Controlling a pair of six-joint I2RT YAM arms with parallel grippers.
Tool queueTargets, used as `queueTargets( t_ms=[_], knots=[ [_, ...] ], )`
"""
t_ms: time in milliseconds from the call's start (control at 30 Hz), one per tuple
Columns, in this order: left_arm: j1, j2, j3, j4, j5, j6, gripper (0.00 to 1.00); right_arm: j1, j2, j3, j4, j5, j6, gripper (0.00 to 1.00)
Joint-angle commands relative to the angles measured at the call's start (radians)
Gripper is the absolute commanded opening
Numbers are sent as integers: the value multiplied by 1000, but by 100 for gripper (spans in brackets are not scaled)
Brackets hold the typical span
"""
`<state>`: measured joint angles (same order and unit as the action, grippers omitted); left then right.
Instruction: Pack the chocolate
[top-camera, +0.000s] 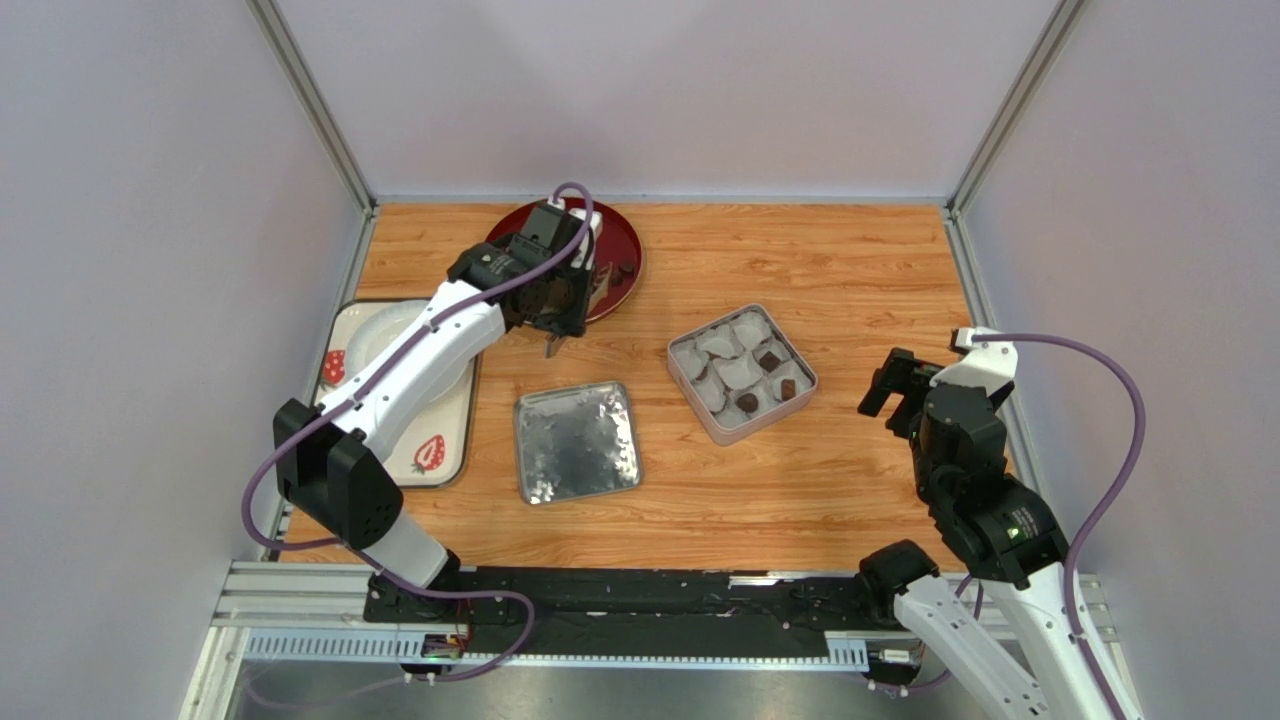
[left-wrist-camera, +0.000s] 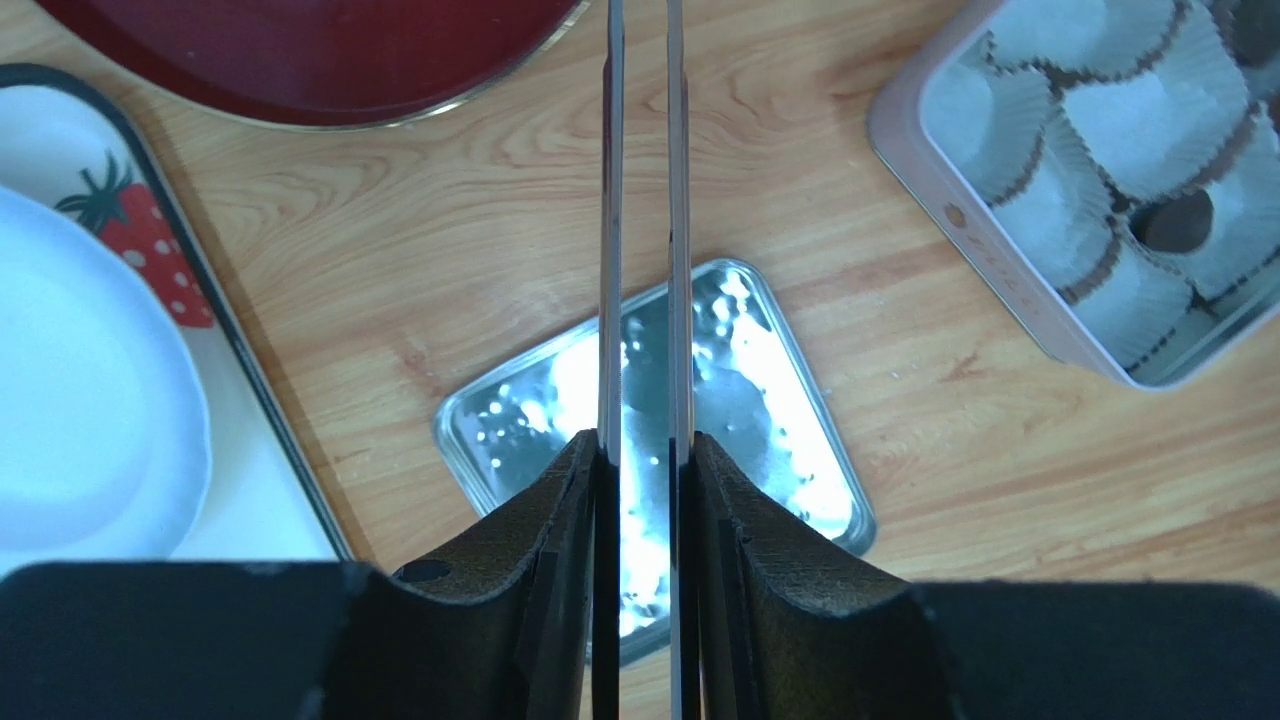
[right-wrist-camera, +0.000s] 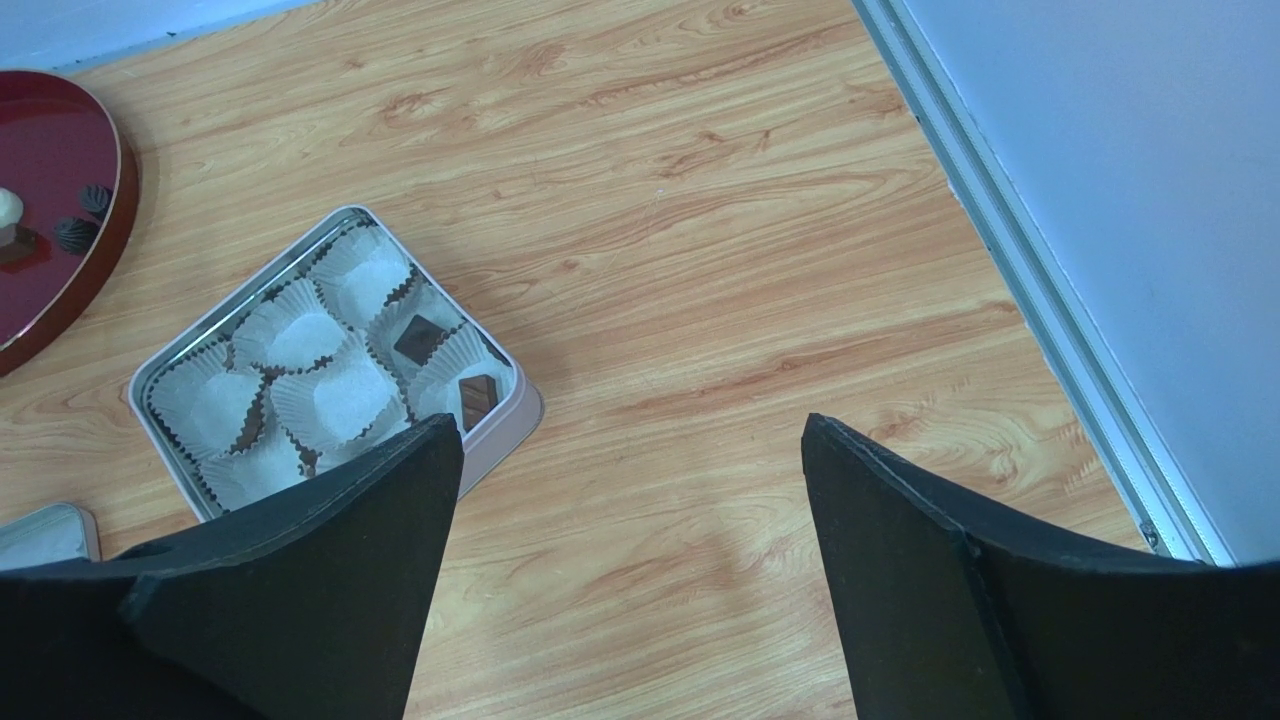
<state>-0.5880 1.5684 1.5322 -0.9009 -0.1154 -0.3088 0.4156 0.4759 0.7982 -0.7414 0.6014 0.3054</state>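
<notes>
The right gripper hangs wide apart above the wood table; the tin of paper cups holds three dark chocolates.

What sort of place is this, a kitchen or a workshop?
Probably a robot test booth: plain walls box in a wooden table, a left arm and right arm sit on a metal rail, and a chocolate tin sits staged.

Setting: robotics lab test cell. Wooden tabletop; plain pale wall panels enclosing it on three sides, joined by aluminium corner posts; aluminium rail along its near edge, carrying cabled left arm and right arm.
</notes>
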Motion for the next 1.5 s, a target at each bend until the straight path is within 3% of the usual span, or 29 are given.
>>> queueTargets(
  t_ms=[0, 333, 533, 1167, 1467],
  knots=[
    [80, 7, 14, 34, -20, -21, 35, -1, -2, -10, 48, 1, -9, 88],
    [237, 125, 78, 68, -49, -41, 38, -1, 0, -11, 47, 3, -12, 88],
    [277, 188, 106, 86, -75, -49, 40, 0, 1, -11, 50, -2, -12, 88],
    [300, 384, 289, 91, -52, -73, 44, 0, 9, -14, 53, -8, -15, 88],
    [300, 420, 281, 85, -41, -99, 45, 0, 6, -14, 56, -9, -19, 88]
  ],
)
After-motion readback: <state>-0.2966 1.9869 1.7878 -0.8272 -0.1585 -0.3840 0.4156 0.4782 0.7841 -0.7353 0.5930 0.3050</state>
